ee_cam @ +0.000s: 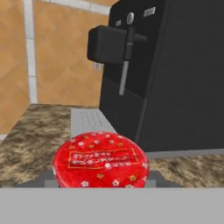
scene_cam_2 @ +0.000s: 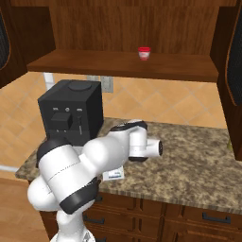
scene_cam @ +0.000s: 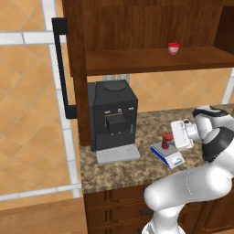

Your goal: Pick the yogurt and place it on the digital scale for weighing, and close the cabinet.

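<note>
Yogurt (scene_cam: 167, 140) standing upright on the digital scale (scene_cam: 168, 154), centred on the pale top plate, narrower than the plate; scale on the speckled worktop (scene_cam: 132, 167) just right of the coffee machine (scene_cam: 113, 118), near its grey tray (scene_cam: 118, 155). Seen from the hand view, red foil lid (ee_cam: 101, 164) close below the camera, machine spout behind it.

Tool (scene_cam: 176, 137) at the cup, on its right side, wrist turned toward the machine; fingers hidden behind the cup and the white wrist, so open or closed cannot be told, nor whether the cup is gripped.

Judged stage: placing step at or near its end; cabinet closing not yet done; cabinet (scene_cam: 151, 32) open, left door (scene_cam: 61, 68) swung out with its bar handle facing the room, small red-and-white cup (scene_cam: 173, 48) on the shelf.

For a clean finish of the step in hand: release only with the cup base flat on the plate; open the fingers fully before any motion; retreat straight away from the cup, not sideways, to avoid tipping it or nudging the light scale; keep clear of the machine on the left; then rise toward the door handle.
</note>
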You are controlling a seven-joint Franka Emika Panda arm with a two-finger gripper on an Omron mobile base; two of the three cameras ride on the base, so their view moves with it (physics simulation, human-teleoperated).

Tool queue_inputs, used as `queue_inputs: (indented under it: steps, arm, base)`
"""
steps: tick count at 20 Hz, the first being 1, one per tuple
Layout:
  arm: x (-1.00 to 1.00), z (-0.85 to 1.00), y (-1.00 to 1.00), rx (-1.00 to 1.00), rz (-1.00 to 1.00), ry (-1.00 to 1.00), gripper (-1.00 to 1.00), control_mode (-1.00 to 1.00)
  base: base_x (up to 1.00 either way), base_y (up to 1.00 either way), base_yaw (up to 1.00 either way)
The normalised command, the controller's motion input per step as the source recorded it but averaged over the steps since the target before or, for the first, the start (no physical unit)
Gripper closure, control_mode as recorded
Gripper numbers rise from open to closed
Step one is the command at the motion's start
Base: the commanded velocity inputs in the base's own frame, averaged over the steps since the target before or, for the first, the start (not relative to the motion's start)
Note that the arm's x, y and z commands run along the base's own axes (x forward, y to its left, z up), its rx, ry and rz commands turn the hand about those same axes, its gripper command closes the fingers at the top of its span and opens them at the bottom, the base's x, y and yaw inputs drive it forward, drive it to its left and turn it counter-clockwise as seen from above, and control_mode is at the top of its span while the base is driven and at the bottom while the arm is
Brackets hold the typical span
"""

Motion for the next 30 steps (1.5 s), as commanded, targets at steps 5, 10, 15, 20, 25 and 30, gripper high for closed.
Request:
queue_inputs:
  steps: [5, 10, 15, 20, 25, 30]
  arm:
    - [0.08, -0.03, -0.05, 0.00, 0.00, 0.01, -1.00, -1.00]
    - [0.00, 0.00, -0.10, 0.00, 0.00, 0.01, -1.00, -1.00]
    - [0.00, 0.00, -0.33, 0.00, 0.00, 0.01, -1.00, -1.00]
    - [-0.40, 0.28, -0.42, 0.10, -0.08, -0.23, -1.00, -1.00]
    - [-0.71, 0.36, -0.13, 0.24, -0.09, -0.32, -1.00, -1.00]
    - [-0.37, 0.71, -0.05, 0.20, -0.05, -0.38, -1.00, -1.00]
  base:
    - [0.00, 0.00, 0.00]
    - [0.00, 0.00, 0.00]
    - [0.00, 0.00, 0.00]
    - [0.00, 0.00, 0.00]
    - [0.00, 0.00, 0.00]
    - [0.00, 0.00, 0.00]
